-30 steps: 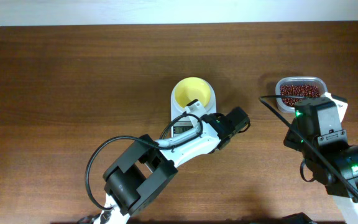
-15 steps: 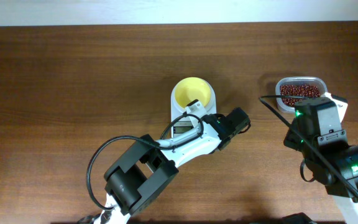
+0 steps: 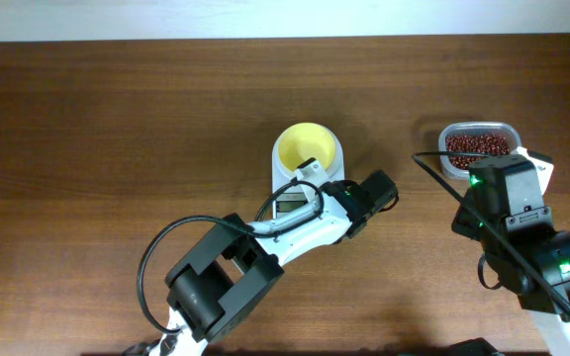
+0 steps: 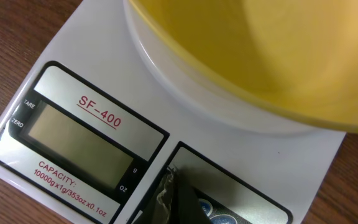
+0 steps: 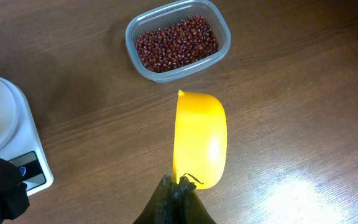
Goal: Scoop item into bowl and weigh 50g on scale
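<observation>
Left tool (image 4: 178, 202) pinched narrow, tip at the buttons (image 4: 219, 214) of the scale (image 4: 86, 43) — display (image 4: 79, 140) blank. Bowl (image 4: 260, 62) on the scale, empty. Right tool (image 5: 178, 186) clamps an empty scoop (image 5: 199, 140); beans (image 5: 178, 43) beyond in their tub (image 5: 224, 38) on the worktop (image 5: 291, 124) — all scooping left.

Read on scale (image 4: 104, 59) front panel, lower left of frame: "SF-400", "TARE", "ZERO", "CAPACITY: 10000g x 1g/353oz x 0.1oz", "g", "oz".
</observation>
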